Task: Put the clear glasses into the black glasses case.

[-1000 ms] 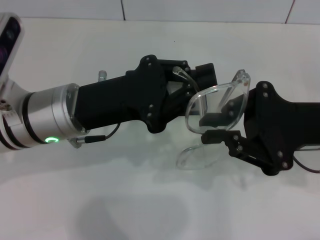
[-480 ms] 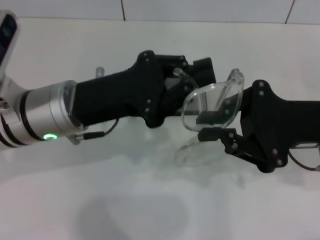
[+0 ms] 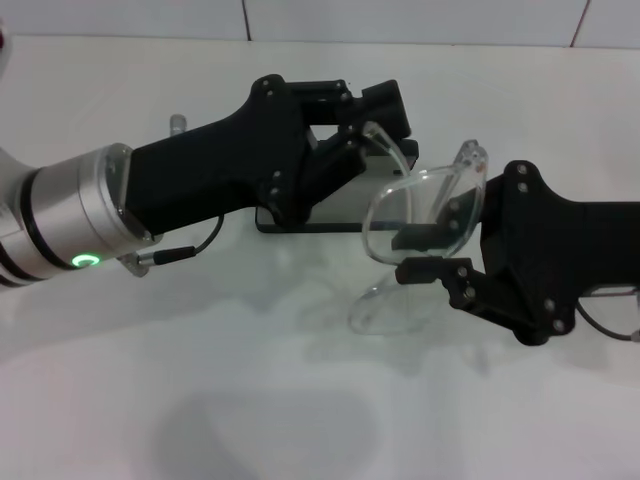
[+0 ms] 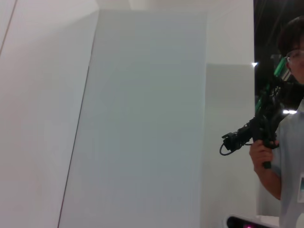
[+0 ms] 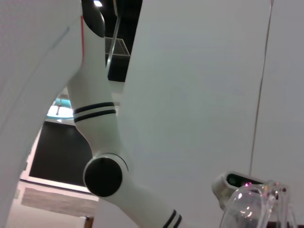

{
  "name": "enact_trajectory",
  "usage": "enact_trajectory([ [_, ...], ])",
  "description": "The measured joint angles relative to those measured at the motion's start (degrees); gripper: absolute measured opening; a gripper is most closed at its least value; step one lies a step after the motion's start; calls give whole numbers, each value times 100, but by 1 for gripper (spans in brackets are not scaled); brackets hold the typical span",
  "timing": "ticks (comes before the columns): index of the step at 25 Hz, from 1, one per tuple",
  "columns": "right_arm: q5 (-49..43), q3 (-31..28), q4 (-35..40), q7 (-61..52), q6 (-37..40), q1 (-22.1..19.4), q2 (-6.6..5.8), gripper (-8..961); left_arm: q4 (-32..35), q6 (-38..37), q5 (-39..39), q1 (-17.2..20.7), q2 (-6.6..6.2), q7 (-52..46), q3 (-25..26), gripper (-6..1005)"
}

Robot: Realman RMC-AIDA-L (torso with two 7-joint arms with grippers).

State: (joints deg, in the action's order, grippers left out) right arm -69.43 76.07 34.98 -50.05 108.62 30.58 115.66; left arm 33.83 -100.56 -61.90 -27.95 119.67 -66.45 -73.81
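Note:
The black glasses case [image 3: 318, 212] lies on the white table under my left gripper [image 3: 360, 125], and a strip of its grey lining shows. The left gripper is closed high above the case. The clear glasses [image 3: 422, 205] hang just right of the case, tilted, above the table. My right gripper [image 3: 424, 256] is shut on their lens, reaching in from the right. One clear arm [image 3: 388, 143] of the glasses points toward the left gripper. The glasses [image 5: 256, 206] also show in the right wrist view.
The white table [image 3: 250, 400] stretches in front of both arms, with a tiled wall behind it. A cable [image 3: 190, 250] hangs under the left wrist. The left wrist view shows only a wall and a person [image 4: 285, 142] far off.
My left gripper has risen and moved back and left, uncovering the case's base and grey lining. The right gripper and glasses shifted slightly left, then held still.

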Motion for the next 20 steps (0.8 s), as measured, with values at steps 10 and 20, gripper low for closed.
enact_trajectory([
  [10, 5, -12, 0, 4, -207, 24, 0, 113, 0, -184, -53, -36, 14, -31, -28, 109],
  [20, 3, -9, -7, -7, -262, 53, 0, 112, 55, -226, -23, -14, 20, 9, -81, 109],
])
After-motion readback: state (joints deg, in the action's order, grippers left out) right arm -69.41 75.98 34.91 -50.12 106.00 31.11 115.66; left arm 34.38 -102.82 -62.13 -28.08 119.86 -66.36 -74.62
